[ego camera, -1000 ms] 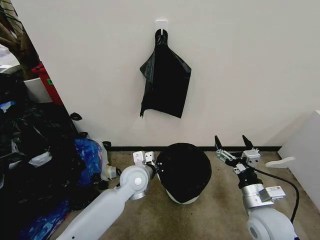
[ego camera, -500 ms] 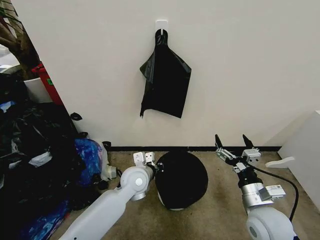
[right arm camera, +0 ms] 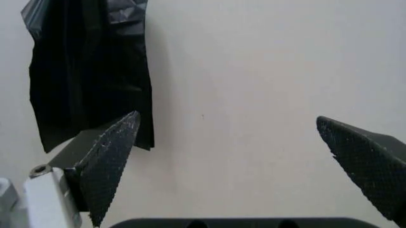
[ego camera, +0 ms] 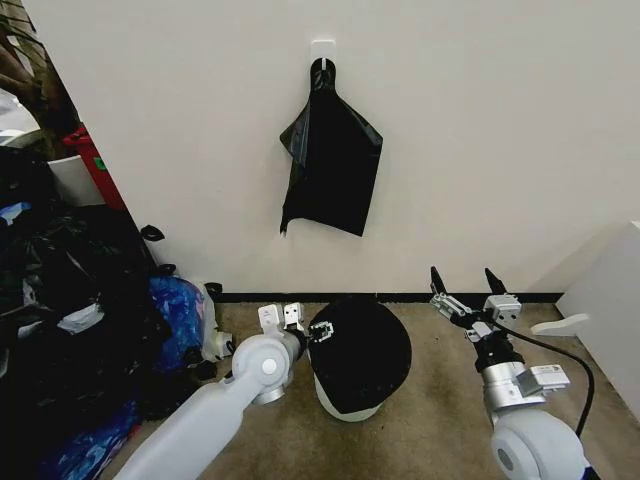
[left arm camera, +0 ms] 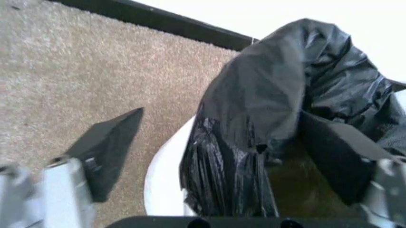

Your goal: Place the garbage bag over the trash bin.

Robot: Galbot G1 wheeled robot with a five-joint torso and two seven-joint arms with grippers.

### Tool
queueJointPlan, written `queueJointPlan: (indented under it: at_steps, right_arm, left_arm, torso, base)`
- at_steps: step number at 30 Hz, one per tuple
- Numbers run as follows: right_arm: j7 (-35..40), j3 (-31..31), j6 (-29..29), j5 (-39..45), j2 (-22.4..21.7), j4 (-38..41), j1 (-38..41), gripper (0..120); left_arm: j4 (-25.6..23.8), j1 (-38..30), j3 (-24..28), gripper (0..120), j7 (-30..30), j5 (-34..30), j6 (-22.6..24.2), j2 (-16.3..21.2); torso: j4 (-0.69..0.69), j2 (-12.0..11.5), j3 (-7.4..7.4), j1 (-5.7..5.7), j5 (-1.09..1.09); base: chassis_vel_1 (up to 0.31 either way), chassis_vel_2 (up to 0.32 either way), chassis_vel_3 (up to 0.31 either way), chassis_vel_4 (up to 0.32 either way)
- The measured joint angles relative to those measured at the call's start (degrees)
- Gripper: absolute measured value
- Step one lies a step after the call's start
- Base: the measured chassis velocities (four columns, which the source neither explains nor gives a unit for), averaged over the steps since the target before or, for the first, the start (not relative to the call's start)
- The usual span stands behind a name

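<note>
While the left gripper (ego camera: 304, 322) opens, the trash bin (ego camera: 345, 403) shows again under the garbage bag (ego camera: 360, 350).

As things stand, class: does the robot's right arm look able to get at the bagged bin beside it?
Probably yes. The right gripper is open, raised toward the wall, and bare carpet lies between it and the garbage bag over the trash bin.
</note>
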Motion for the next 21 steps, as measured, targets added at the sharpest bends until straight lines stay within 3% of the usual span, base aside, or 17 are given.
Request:
queueJointPlan:
  at_steps: [8, 18, 21]
  right_arm:
    - [0.76, -1.52, -0.73, 0.8, -0.05, 0.23, 1.02, 100]
    - [1.52, -3.39, -1.16, 0.04, -0.08, 0.69, 1.47, 100]
    - [1.81, -4.01, -1.17, -0.43, -0.06, 0.93, 1.57, 100]
  left_arm:
    - [-3.32, 2.56, -2.52, 100, -1.19, -0.13, 0.99, 2.32]
    - [-7.69, 9.64, -9.28, 100, 8.36, 2.11, -0.47, 5.06]
    - [-8.43, 10.75, -10.83, 100, 8.46, 2.12, -0.69, 5.18]
  torso:
    - [0.0, 0.0, 0.0, 0.0, 0.0]
    - [0.0, 0.0, 0.0, 0.0, -0.01]
    - [0.01, 0.0, 0.0, 0.0, 0.0]
  base:
    - [0.0, 0.0, 0.0, 0.0]
    - [0.0, 0.0, 0.0, 0.0]
    - [0.0, 0.0, 0.0, 0.0]
